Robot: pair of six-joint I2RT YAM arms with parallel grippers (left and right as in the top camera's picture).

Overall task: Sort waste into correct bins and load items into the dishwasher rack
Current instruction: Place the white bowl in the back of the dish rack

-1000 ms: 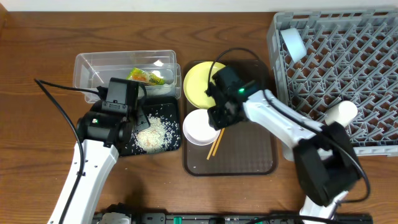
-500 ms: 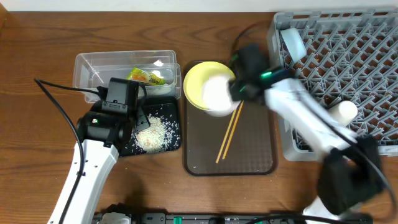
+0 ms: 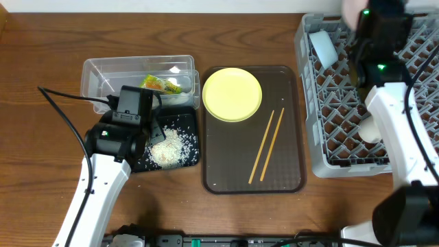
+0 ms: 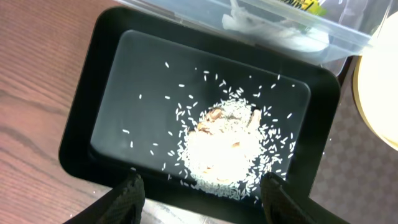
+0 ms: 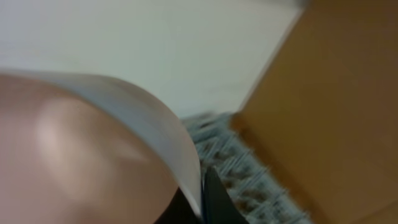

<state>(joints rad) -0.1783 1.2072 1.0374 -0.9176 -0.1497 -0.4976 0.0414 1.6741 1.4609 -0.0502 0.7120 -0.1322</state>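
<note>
The brown wooden counter is full of things. The right hand (image 5: 198,202) is high over the far side of the dishwasher rack (image 3: 322,137). It looks pressed onto the rim of the white bowl (image 5: 74,143), with one dark finger tucked right against the edge. I think the bowl is hard and smooth, so it may slip, and it could crack if it drops. The rim is the good place to hold it, one finger inside and one outside, and it should go down gently onto the grid. In the rack's far corner sits the light-blue bowl (image 3: 322,46), and the small white cup (image 3: 376,123) lies nearer the front. On the brown tray (image 3: 288,171) beside the rack are the yellow plate (image 3: 232,94) and the chopsticks (image 3: 266,145), not yet loaded. The left hand (image 4: 199,199) hovers with its fingers spread wide over the black tray (image 4: 81,124), which holds the rice (image 4: 221,146). Just behind it, the clear tub (image 3: 96,75) holds the snack wrapper (image 3: 156,84) and the white paper (image 4: 249,25).
</note>
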